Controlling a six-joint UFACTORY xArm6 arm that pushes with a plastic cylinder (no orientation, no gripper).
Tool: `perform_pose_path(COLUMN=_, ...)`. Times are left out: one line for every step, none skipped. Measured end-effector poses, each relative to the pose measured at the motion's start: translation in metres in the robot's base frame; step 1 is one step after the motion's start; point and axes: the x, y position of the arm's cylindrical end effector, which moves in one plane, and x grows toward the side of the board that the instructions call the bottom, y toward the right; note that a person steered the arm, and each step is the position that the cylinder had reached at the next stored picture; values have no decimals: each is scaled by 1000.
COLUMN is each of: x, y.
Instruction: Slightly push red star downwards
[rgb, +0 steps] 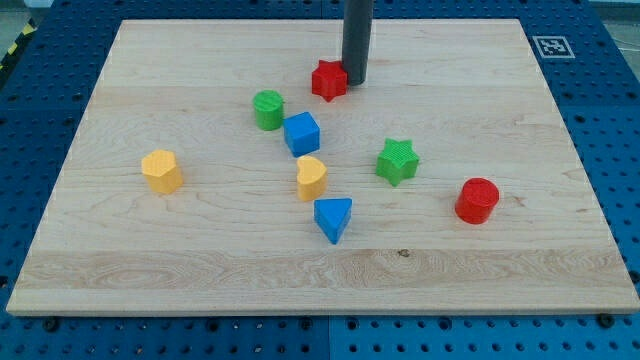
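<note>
Because the push was to run toward the view's bottom, the deciding relation was recorded first: my tip (356, 81) stood at the right edge of the red star (328, 80), touching it or very nearly so, level with it and not above it. Judged from this, the tip would need to pass to the star's top side before driving down. No fingers fitted; the arm ended in a plain dark rod, so nothing to spread or close. Item: red star, small, glossy, lobed outline, lying flat near the top centre of the wooden board (150, 280). Nearest neighbours, below and to the view's left: green cylinder (267, 109) and blue cube (301, 133), both clear of it.
</note>
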Motion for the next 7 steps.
perform_pose_path(x=-13, y=-12)
perform_pose_path(x=-23, y=-21)
perform_pose_path(x=-21, y=-24)
perform_pose_path(x=-19, y=-5)
perform_pose_path(x=-27, y=41)
perform_pose_path(x=-26, y=69)
perform_pose_path(x=-26, y=46)
